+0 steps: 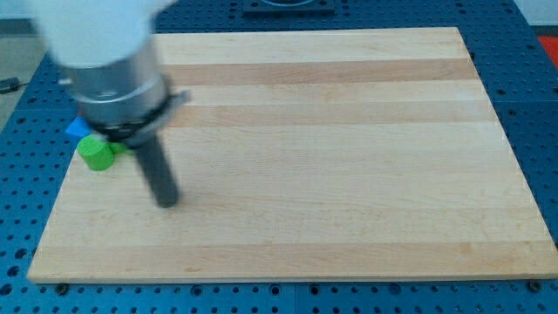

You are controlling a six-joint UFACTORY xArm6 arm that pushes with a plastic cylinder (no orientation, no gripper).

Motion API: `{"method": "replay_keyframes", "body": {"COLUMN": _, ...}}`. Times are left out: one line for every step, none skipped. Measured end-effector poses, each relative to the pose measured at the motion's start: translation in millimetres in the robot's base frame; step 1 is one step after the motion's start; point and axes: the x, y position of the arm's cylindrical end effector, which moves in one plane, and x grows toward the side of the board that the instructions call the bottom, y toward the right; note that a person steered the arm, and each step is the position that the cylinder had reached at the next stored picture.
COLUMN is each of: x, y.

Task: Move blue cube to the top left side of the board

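A blue block [78, 127] shows only as a small corner at the view's left edge of the wooden board [349, 157], mostly hidden behind the arm's grey body; its shape cannot be made out. A green block [97, 153], roughly cylindrical, lies just below it. My tip [166, 201] rests on the board, below and to the right of both blocks, apart from them.
The arm's large white and grey body [109, 61] covers the board's top left area. The board lies on a blue perforated table [532, 105].
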Motion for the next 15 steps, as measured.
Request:
{"method": "replay_keyframes", "body": {"x": -5, "y": -98}}
{"method": "replay_keyframes", "body": {"x": -17, "y": -116}}
{"method": "replay_keyframes", "body": {"x": -59, "y": -116}}
{"method": "replay_keyframes", "body": {"x": -92, "y": -116}}
{"method": "replay_keyframes", "body": {"x": -102, "y": -116}}
{"method": "replay_keyframes", "body": {"x": -114, "y": -116}}
{"method": "replay_keyframes", "body": {"x": -133, "y": -116}}
{"method": "replay_keyframes", "body": {"x": -141, "y": -113}}
{"method": "replay_keyframes", "body": {"x": -141, "y": -99}}
{"method": "replay_keyframes", "body": {"x": -145, "y": -69}}
{"method": "replay_keyframes", "body": {"x": -152, "y": -42}}
{"method": "replay_keyframes", "body": {"x": -156, "y": -16}}
{"method": "replay_keyframes", "body": {"x": -159, "y": 12}}
{"method": "replay_keyframes", "body": {"x": -159, "y": 30}}
{"method": "replay_keyframes", "body": {"x": -159, "y": 33}}
